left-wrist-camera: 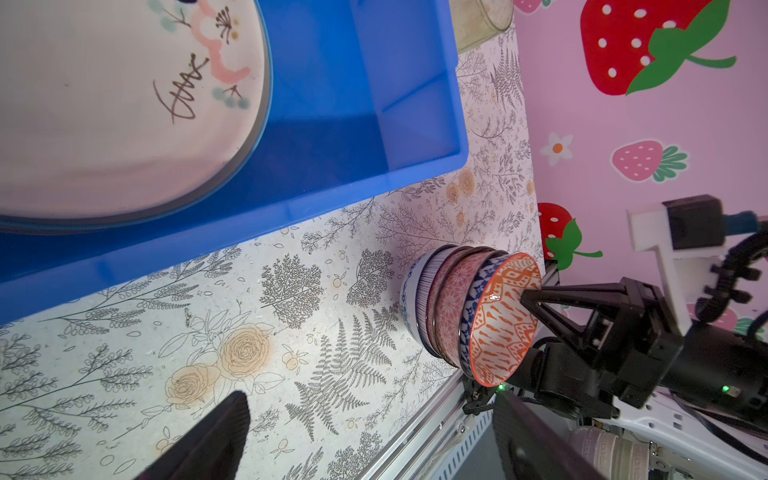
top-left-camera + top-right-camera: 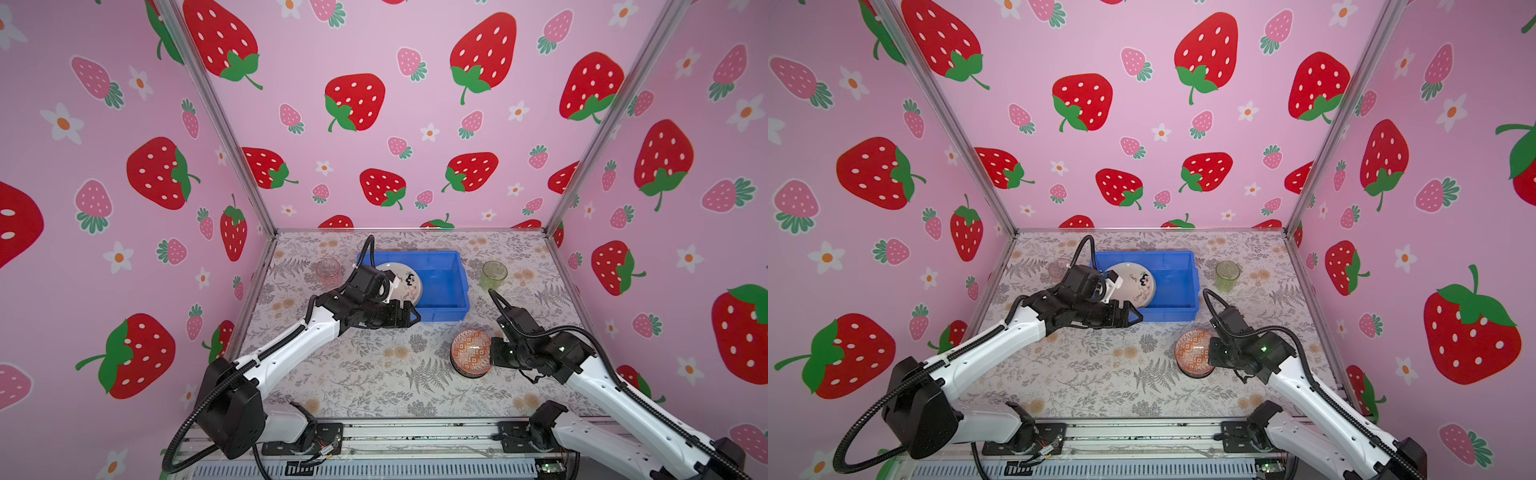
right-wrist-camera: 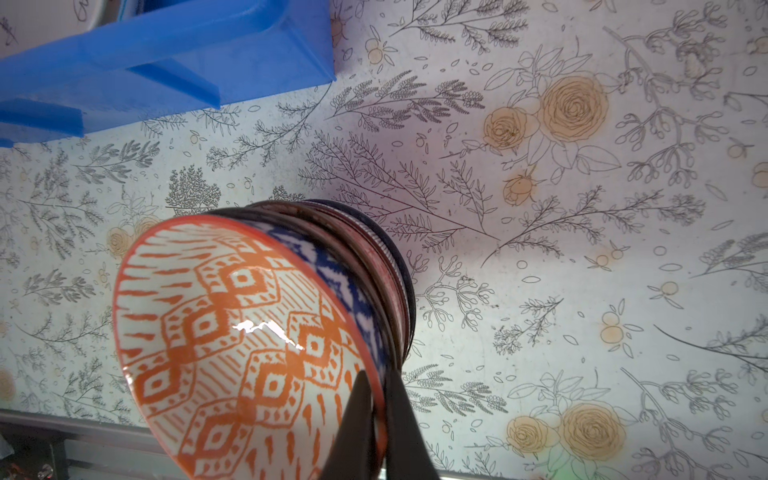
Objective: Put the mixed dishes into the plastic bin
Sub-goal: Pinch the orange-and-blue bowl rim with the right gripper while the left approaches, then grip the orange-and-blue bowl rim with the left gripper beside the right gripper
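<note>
- Pinching the rim of the orange bowl (image 3: 232,332), the right hand (image 3: 376,415) is clamped, one finger inside, one outside.
- Bowl tops a nested stack (image 1: 432,307) on the table (image 2: 365,374), directly ahead of that hand.
- Plastic bin (image 2: 446,309) lies beyond the hand, toward the left arm's side.
- Left hand (image 2: 1133,313) is spread wide, empty; bin's near wall just ahead of it.

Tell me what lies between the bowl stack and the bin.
Only bare tabletop between bowl stack and bin, shown in the left wrist view.
</note>
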